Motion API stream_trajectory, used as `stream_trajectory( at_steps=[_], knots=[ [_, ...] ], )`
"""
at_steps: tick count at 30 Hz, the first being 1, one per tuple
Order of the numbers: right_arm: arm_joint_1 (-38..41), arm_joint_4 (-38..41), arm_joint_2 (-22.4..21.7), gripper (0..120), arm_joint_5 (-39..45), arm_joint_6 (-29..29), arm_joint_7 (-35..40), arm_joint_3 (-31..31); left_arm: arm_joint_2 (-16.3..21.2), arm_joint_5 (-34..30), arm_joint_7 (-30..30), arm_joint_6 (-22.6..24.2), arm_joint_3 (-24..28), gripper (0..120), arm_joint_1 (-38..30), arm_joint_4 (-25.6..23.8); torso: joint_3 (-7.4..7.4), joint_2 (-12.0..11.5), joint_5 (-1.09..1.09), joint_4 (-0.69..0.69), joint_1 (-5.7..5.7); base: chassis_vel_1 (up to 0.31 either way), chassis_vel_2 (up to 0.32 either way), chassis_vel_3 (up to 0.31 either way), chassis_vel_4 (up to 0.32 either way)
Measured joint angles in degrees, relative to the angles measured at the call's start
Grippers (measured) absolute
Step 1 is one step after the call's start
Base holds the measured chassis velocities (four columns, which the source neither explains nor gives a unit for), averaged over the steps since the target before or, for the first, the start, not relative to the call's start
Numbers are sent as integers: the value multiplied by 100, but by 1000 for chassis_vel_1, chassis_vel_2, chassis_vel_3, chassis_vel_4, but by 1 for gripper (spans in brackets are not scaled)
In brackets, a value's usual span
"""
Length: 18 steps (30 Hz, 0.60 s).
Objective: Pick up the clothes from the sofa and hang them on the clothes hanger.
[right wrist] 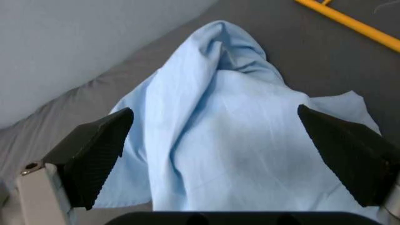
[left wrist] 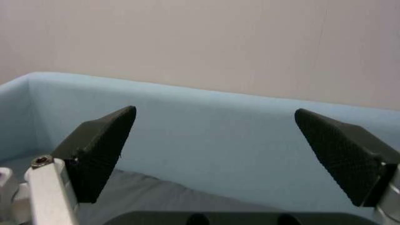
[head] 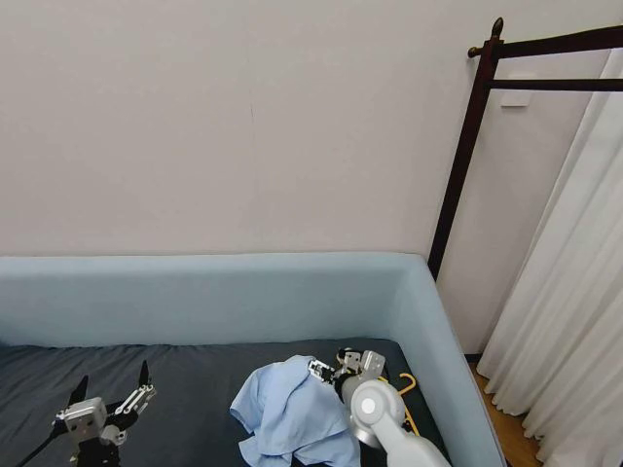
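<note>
The right gripper [right wrist: 214, 112] hangs spread open directly over the crumpled light blue shirt [right wrist: 231, 154], its jaws straddling the shirt's raised fold crosswise. The shirt lies on the dark seat of the sofa [head: 195, 292], near its right end, with a yellow hanger [right wrist: 350, 23] just beyond. The left gripper [head: 115, 377], also spread open, sits well apart to the left. The dark wooden clothes rack [head: 467, 165] stands past the sofa's right end.
</note>
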Motion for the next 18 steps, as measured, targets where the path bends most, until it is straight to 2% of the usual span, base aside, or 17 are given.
stream_trajectory(
  at_steps=[3, 11, 13, 15, 18],
  knots=[
    [-9, -413, 111, 100, -340, 362, -251, 51, -48, 41, 4, -7, 6, 100, 62, -47, 0, 0, 1, 0, 0, 0, 0, 0, 0],
    [-132, -836, 158, 99, -831, 501, -555, 103, -99, 88, -3, -45, 8, 100, 74, -53, 0, 0, 1, -1, 0, 0, 0, 0, 0],
    [-159, -915, 191, 90, -892, 633, -669, 129, -126, 114, -7, -52, 34, 100, 75, -31, 0, 0, 1, -1, 0, 0, 0, 0, 0],
    [-168, -941, 206, 87, -929, 709, -704, 132, -130, 124, -11, -56, 43, 100, 73, -20, 0, 0, 1, -1, 0, 0, 0, 0, 0],
    [-202, -986, 254, 72, -984, 865, -757, 134, -133, 146, -35, -72, 49, 100, 29, 46, 0, 0, 1, 0, 0, 0, 0, 0, 0]
  ],
)
